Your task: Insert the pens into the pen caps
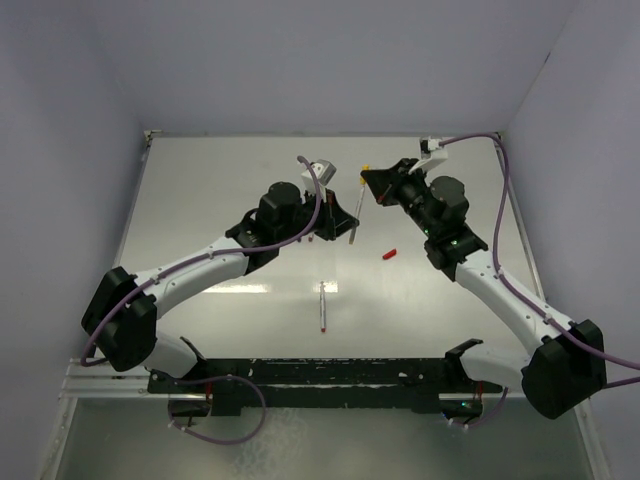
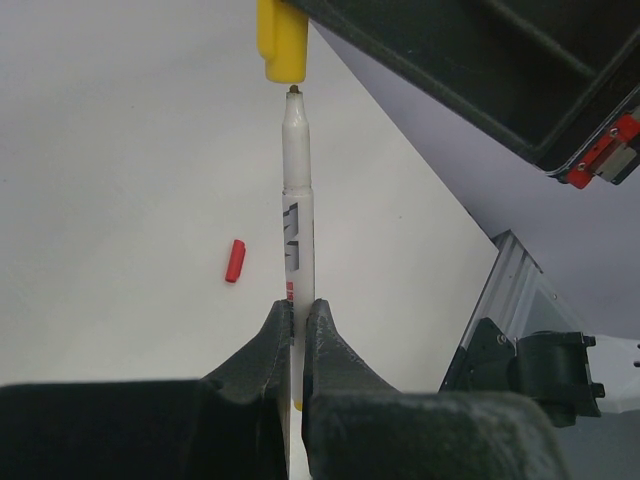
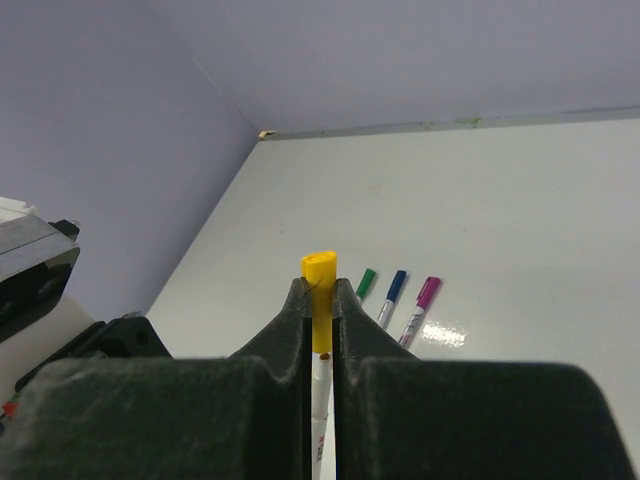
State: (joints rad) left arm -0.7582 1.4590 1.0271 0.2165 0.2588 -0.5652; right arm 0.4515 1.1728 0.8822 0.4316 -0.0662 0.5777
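Thin white marker pen (image 2: 297, 180) over a glossy white table (image 1: 200, 190), lilac walls (image 1: 300, 60) behind: left tool (image 2: 298, 308) pinches it, tip just short of the yellow plastic cap (image 2: 280, 40) clamped in the right tool (image 3: 322, 290).

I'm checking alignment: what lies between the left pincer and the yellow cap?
Only the pen that the left pincer holds: its white barrel spans that stretch, tip just at the mouth of the yellow cap. The left wrist view shows it.

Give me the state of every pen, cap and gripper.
left gripper: shut on held pen.
held pen: uncapped, tip just short of yellow cap.
right gripper: shut on yellow cap.
red cap: loose on table.
red-tipped pen: uncapped, lying on table.
green pen, blue pen, magenta pen: capped, lying side by side.
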